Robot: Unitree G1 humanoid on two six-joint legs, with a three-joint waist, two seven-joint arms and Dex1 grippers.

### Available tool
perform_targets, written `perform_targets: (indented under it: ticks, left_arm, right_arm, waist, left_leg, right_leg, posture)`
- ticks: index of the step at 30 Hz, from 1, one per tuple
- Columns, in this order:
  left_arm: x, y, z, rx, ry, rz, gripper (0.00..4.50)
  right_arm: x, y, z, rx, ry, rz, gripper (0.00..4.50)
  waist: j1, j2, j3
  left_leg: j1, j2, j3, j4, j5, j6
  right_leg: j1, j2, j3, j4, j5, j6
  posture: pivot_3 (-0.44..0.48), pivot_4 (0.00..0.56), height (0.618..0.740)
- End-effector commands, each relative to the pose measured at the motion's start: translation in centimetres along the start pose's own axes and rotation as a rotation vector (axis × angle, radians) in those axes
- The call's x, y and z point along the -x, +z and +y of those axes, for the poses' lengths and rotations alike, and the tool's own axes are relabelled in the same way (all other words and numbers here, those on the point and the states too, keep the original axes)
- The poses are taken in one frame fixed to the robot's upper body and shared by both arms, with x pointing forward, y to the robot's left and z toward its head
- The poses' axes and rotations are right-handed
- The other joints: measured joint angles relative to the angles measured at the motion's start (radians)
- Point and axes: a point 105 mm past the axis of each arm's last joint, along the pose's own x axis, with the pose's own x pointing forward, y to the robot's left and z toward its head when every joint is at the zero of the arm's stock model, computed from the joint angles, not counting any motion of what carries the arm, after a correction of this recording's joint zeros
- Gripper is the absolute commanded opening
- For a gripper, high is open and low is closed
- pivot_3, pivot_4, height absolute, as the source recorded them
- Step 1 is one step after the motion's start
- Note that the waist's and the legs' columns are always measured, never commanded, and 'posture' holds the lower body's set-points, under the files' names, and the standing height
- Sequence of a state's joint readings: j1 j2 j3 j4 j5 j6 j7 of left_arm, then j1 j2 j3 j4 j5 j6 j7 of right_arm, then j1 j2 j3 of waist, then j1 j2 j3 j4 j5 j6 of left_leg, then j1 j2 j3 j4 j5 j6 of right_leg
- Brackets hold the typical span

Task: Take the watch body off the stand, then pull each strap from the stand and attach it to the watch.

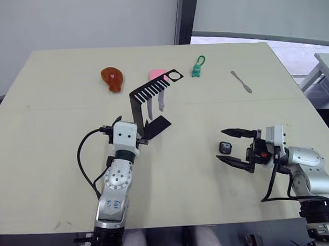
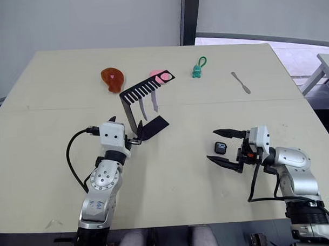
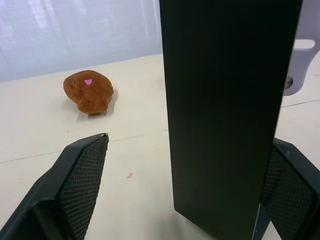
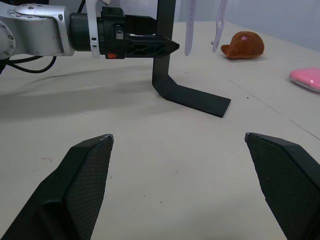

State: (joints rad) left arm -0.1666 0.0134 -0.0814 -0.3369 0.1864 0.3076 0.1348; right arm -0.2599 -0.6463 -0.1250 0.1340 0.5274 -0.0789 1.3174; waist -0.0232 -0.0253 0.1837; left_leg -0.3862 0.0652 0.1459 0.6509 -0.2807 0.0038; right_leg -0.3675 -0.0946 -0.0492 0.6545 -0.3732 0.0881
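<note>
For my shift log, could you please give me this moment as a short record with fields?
watch body: off the stand, on the table below the right gripper's open fingers
right gripper: open, low over the table
left gripper: at the stand's upright, jaws open
stand: upright
straps: two, hanging from the comb bar
</note>
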Motion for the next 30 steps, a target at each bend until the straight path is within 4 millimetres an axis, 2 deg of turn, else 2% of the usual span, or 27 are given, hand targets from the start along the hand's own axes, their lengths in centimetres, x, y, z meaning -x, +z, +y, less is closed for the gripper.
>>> perform_targets:
  ticks: [1,11,16,23,30]
  left_arm:
    - [-0.1,1.1,0.9,-0.032,0.069,-0.05,4.5]
    - [-0.2,1.2,1.3,-0.017,0.09,-0.053,4.5]
    - [-0.6,1.1,1.9,-0.002,0.158,-0.049,4.5]
    - [-0.7,0.2,1.1,0.042,0.142,-0.001,4.5]
    - [-1.4,0.3,0.4,0.049,0.115,-0.008,4.5]
  right_arm:
    - [-0.2,0.9,-0.1,0.033,-0.008,-0.018,4.47]
    - [-1.1,1.0,0.3,0.032,-0.005,-0.026,4.47]
    - [-1.3,1.0,0.3,0.032,-0.007,-0.027,4.47]
    - [-1.8,1.2,0.2,0.038,-0.011,-0.038,4.47]
    - [-2.1,1.4,0.3,0.038,-0.012,-0.045,4.47]
  waist:
    - [0.0,0.0,0.0]
    - [0.0,0.0,0.0]
    - [0.002,0.0,0.0]
    - [0.001,0.0,0.0]
    - [0.003,0.0,0.0]
  left_leg:
    - [0.0,0.0,0.0,0.0,0.0,0.0]
    - [0.0,0.0,0.0,0.0,0.0,0.0]
    - [0.0,0.0,0.0,0.0,0.0,0.0]
    - [0.0,0.0,0.0,0.0,0.0,0.0]
    - [0.0,0.0,0.0,0.0,0.0,0.0]
  right_leg:
    - [0.0,0.0,0.0,0.0,0.0,0.0]
    - [0.0,0.0,0.0,0.0,0.0,0.0]
    - [0.0,0.0,0.0,0.0,0.0,0.0]
    - [0.0,0.0,0.0,0.0,0.0,0.0]
    - [0.0,0.0,0.0,0.0,0.0,0.0]
  posture:
    - [0.0,0.15,0.74]
    - [0.0,0.15,0.74]
    - [0.0,0.15,0.74]
    - [0.0,0.15,0.74]
    - [0.0,0.15,0.74]
